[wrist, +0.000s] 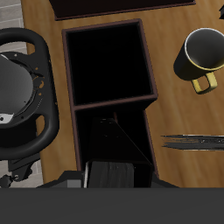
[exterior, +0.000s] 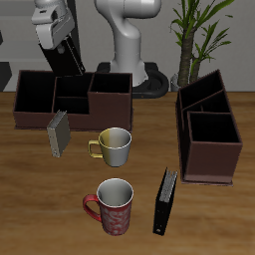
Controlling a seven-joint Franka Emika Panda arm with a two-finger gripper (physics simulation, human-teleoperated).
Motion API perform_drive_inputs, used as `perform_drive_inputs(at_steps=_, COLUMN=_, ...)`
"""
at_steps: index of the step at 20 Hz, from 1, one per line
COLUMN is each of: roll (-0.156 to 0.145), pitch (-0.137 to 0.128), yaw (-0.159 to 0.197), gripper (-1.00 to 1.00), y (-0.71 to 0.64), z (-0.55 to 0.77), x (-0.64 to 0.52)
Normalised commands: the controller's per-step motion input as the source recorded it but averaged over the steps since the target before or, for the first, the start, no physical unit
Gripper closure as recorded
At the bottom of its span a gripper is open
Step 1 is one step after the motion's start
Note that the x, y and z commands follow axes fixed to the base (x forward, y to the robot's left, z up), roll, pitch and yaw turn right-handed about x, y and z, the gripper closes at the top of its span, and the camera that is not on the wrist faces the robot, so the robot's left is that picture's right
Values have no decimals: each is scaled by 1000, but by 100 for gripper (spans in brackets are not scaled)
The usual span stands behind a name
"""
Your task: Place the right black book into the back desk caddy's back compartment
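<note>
**Book Held Above Caddy**

The gripper (exterior: 60,42) has its jaws closed on the right black book (exterior: 73,60), which hangs tilted above the back desk caddy (exterior: 40,118), over its open compartments and clear of the table (exterior: 30,199).

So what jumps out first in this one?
The pincer hangs over the back desk caddy with the right black book tilted in its grip. On the table, a twin black book stands near the front edge beside a red mug, apart from the other caddy.
</note>
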Motion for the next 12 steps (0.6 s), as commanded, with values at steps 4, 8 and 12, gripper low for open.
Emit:
perform_drive_inputs(at_steps=4, roll=11, pitch=7, yaw=-25, gripper=100, y=99, z=-26, x=42)
perform_drive_inputs(at_steps=8, roll=25, pitch=22, yaw=13, gripper=100, y=262, z=-73, x=28)
perform_drive_inputs(at_steps=12, roll=15, pitch=24, yaw=-2, gripper=100, y=88, z=-68, x=3)
